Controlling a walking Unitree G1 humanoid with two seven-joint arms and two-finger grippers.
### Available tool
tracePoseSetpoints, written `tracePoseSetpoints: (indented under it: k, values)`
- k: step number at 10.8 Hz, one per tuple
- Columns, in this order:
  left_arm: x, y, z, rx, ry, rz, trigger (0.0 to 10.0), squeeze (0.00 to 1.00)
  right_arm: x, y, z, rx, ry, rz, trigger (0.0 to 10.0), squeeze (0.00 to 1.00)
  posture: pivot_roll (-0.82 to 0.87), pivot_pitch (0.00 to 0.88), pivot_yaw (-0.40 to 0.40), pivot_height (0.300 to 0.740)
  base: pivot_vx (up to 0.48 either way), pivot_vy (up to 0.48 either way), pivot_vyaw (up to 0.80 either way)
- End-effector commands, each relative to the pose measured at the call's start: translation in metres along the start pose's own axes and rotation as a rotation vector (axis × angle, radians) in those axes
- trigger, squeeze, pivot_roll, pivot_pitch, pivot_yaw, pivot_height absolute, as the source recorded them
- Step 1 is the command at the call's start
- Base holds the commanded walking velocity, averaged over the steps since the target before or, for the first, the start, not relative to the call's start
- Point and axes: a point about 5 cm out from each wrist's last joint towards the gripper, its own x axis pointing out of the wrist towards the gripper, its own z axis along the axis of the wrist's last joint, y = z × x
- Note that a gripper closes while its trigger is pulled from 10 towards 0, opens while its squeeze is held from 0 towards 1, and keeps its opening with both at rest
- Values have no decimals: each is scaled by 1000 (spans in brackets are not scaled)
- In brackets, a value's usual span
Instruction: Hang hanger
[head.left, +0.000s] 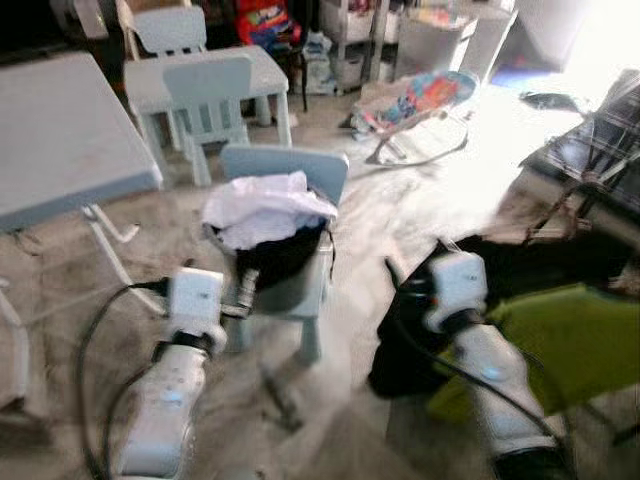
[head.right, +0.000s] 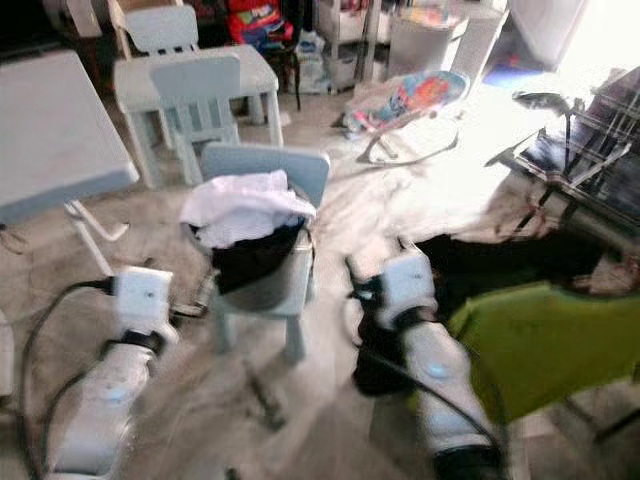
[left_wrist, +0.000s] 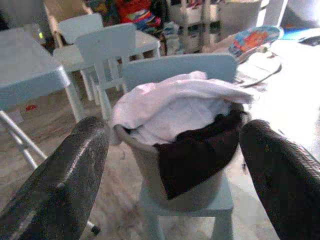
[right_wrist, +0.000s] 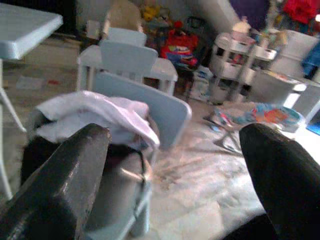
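Head pair downward, wrist cameras near — all facing laundry basket (left_wrist: 190, 165)

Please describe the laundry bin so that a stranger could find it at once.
Find the big grey table on the left; beside it stands a small pale blue chair. The bin sits on its seat, and alone holds clothes, white over black.

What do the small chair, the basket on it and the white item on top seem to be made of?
Chair: likely moulded plastic, pale blue, matte, with smooth one-piece back and legs.
Basket: probably plastic, grey, smooth curved wall; blur leaves it open.
White item: soft fabric, judging by its folds and draping; a dark cloth hangs over the rim.
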Motion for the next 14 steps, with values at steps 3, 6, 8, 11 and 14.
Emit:
tracePoseSetpoints:
  k: [3, 6, 8, 11, 14]
  values:
    - [3, -3, 7, -2, -28, -10, 10000, 0, 0, -2, 5, -34, -18, 27, 10000, 0, 7, 0, -31, 740, 446, 0, 0]
    - [5, -4, 9, -28, -19, -2, 10000, 0, 1, 0, 6, -36, -23, 43, 10000, 0, 8, 0, -29, 740, 425, 95, 188]
    - [6, -5, 11, -19, -30, -4, 10000, 0, 1, 1, 6, -35, -28, 49, 10000, 0, 8, 0, -28, 740, 375, 300, 784]
    - [6, -8, 13, -43, -34, -2, 10000, 0, 2, 1, 5, -26, -26, 47, 10000, 0, 9, 0, -28, 740, 245, 206, 258]
    - [7, -9, 12, -46, -22, 2, 10000, 0, 2, 3, 6, -60, -30, 74, 10000, 0, 9, 0, -29, 740, 0, 0, 256]
